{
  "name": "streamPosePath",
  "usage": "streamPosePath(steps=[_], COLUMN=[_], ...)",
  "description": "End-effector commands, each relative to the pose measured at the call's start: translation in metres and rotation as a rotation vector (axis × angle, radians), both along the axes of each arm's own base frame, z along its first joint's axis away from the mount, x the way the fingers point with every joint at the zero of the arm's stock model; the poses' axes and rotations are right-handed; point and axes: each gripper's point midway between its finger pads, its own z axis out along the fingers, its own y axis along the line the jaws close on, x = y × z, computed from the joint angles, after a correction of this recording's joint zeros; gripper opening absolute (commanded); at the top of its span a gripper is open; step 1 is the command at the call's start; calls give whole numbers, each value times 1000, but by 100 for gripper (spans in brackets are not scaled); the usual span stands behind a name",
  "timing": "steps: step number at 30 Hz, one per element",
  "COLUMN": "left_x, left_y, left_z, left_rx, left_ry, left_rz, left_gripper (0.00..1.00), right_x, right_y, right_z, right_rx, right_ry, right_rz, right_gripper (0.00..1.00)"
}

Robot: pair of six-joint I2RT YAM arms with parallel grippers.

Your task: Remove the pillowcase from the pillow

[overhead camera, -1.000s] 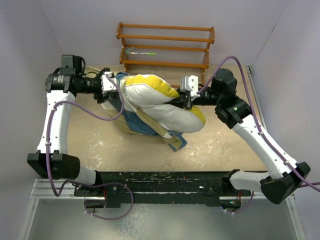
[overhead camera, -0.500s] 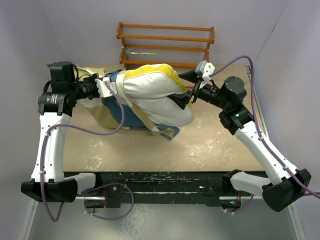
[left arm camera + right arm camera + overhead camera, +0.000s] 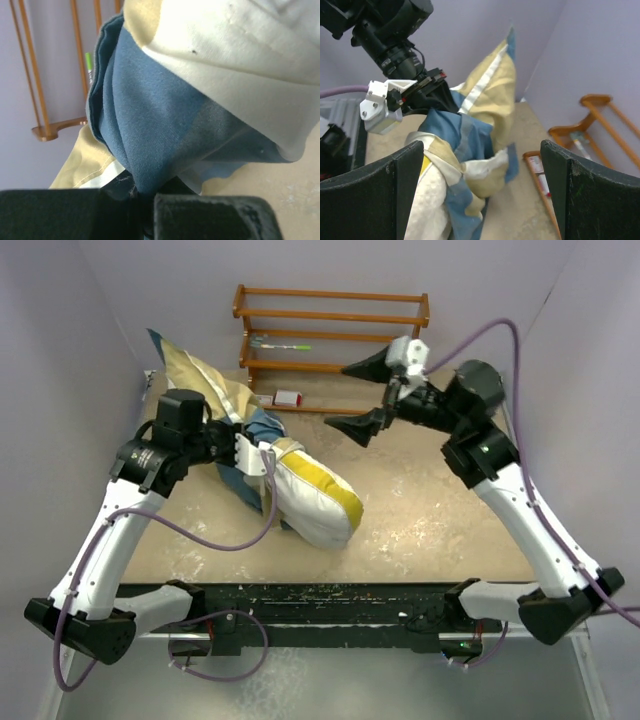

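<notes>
Cream quilted fabric with a broad yellow patch marks the pillow [image 3: 305, 505], held up over the near-middle part of the tan desk [image 3: 430, 520]. Only its right end shows. The left end is buried inside the pillowcase [image 3: 200, 375], so how deep it sits cannot be told.

Just left of the pillow, the left hand [image 3: 142, 205] is pressed together on a bunched blue fold of the pillowcase. In the left wrist view the fingertips are swallowed by the cloth and cut off by the bottom edge. From above, the arm's wrist covers the pinch. From there the pillowcase rises toward the far left, its tan, white and blue blocks lifted off the desk near the left wall.

Farther off and to the right, the right hand [image 3: 336, 396] hangs above the desk, well apart from pillow and cloth. Its two black fingers are spread wide with nothing between them.

Beyond it a small red and white box [image 3: 288, 398] lies at the foot of the wooden rack [image 3: 330, 315], its print too small to read. On a middle shelf rests a thin green and white stick [image 3: 282, 344], too small to name.
</notes>
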Motion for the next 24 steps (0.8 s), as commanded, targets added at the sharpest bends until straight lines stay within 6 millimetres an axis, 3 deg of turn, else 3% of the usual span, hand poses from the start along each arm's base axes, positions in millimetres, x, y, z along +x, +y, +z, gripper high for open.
streamPosePath(steps=[1, 6, 12, 16, 21, 24], left_x=[4, 16, 23, 35, 53, 54], left_y=[-12, -11, -3, 5, 15, 15], left_z=[17, 18, 12, 8, 14, 24], left_rx=[-62, -93, -96, -101, -121, -158], left_ry=[-45, -17, 5, 2, -14, -8], left_rz=[58, 141, 221, 303, 430, 459], left_gripper=[0, 0, 0, 0, 0, 0], right_x=[3, 8, -9, -16, -16, -17], right_y=[40, 57, 48, 44, 36, 35], right_z=[-54, -94, -105, -86, -33, -18], right_rx=[-191, -326, -353, -316, -168, -129], right_ry=[123, 227, 268, 239, 127, 86], right_rz=[63, 51, 67, 70, 10, 3], right_gripper=[100, 100, 100, 100, 100, 100])
